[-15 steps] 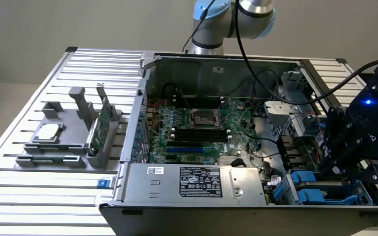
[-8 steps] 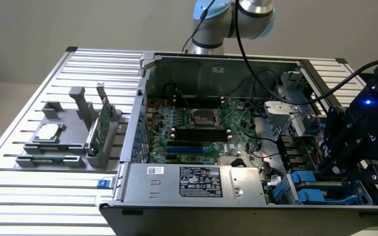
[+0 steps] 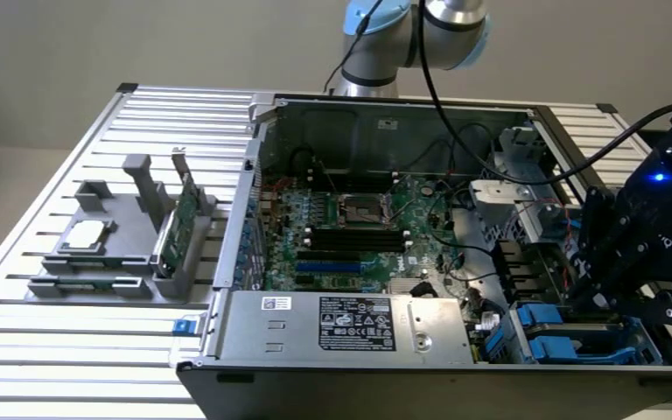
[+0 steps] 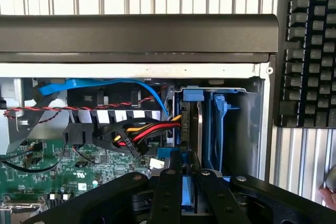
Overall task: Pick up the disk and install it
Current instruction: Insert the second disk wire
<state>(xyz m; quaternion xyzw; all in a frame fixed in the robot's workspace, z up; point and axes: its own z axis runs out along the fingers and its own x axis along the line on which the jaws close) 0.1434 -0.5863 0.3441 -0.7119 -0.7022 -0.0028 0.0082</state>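
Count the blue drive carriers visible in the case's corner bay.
2. One stands nearer the motherboard, right below the gripper; the other sits beside it, closer to the case's front wall. More may be hidden behind the gripper.

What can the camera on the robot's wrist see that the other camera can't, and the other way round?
Just the wrist view: a black keyboard beside the computer case, and red, yellow and black power wires.
Just the exterior view: the grey tray holding a silver chip and a green circuit card, plus the labelled power supply.
Both: the pincer shut on the blue-framed disk at the drive bay, and the green motherboard.
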